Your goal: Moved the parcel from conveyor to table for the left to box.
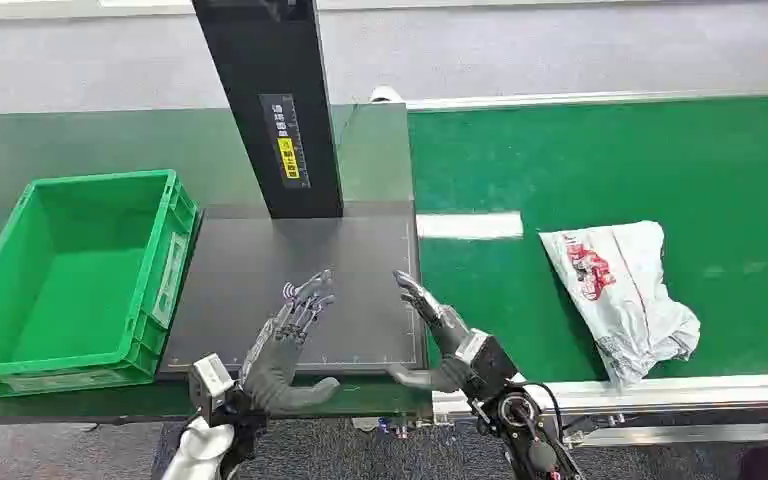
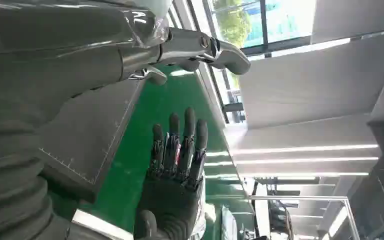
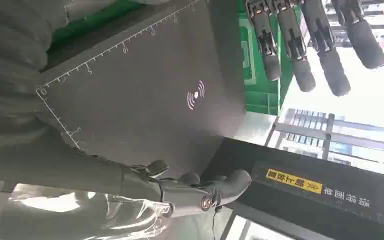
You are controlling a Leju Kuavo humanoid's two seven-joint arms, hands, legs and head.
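The parcel, a crumpled white plastic mailer with red print, lies on the green conveyor belt at the right. My right hand hovers over the near right corner of the dark scale pad, fingers straight and apart, holding nothing, well left of the parcel. My left hand is raised beside it over the pad's near edge, also spread and empty. In the left wrist view the right hand faces the camera; in the right wrist view the left hand's fingers hang over the pad.
A green plastic crate stands empty at the left of the table. A black upright post with a yellow label rises behind the pad. The conveyor's white near rail runs along the front right.
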